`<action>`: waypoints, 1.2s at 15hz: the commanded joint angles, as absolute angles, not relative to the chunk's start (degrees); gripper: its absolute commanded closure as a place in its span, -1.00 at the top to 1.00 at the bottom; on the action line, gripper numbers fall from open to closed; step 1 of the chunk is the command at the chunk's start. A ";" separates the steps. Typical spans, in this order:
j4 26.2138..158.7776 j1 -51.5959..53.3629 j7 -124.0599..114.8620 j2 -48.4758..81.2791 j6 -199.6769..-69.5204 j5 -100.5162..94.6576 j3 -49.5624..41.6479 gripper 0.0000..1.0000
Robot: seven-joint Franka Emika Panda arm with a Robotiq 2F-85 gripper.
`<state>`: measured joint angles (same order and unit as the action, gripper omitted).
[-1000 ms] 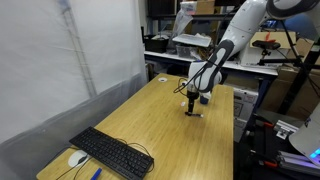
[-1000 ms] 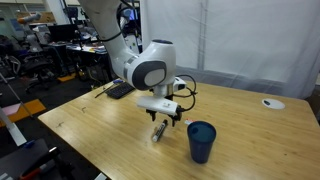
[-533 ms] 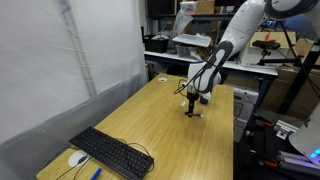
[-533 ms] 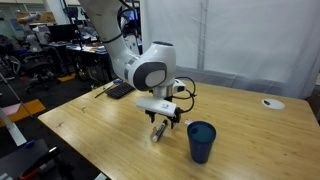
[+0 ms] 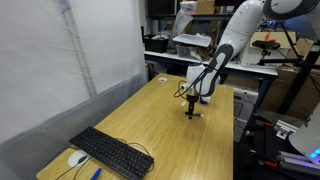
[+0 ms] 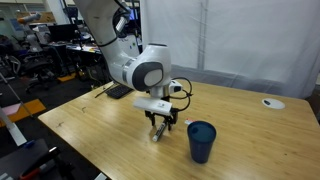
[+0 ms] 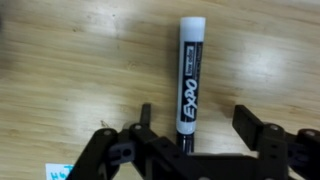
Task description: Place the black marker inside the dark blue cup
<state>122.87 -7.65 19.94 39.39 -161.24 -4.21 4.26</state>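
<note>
The black marker (image 7: 190, 80) lies flat on the wooden table, white end pointing away, black Expo label up. In the wrist view my gripper (image 7: 197, 128) is open, its fingers on either side of the marker's near end, not touching it. In an exterior view the gripper (image 6: 158, 127) hangs low over the table with the marker (image 6: 157, 133) under it. The dark blue cup (image 6: 201, 141) stands upright just beside the gripper. In an exterior view the gripper (image 5: 192, 108) is near the table's far end; the cup is hidden behind the arm there.
A black keyboard (image 5: 111, 152) and a white cable-hole cover lie at the near end of the table (image 5: 165, 135). A small white object (image 6: 271, 102) sits near the table's far corner. White curtains and cluttered benches surround the table.
The arm has shifted slightly and the gripper has come a little lower over the marker. The marker and the cup have not moved.
</note>
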 commanded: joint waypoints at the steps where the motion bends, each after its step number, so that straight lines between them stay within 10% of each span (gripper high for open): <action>1: 123.72 -6.49 17.68 39.29 -163.19 -5.50 2.63 0.05; 9: 124.29 -5.70 16.44 38.56 -164.56 -6.40 0.83 -0.99; 18: 129.56 -6.00 17.25 26.79 -162.79 -6.12 2.96 -0.90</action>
<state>125.34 -6.10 18.15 33.01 -162.98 -5.36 3.26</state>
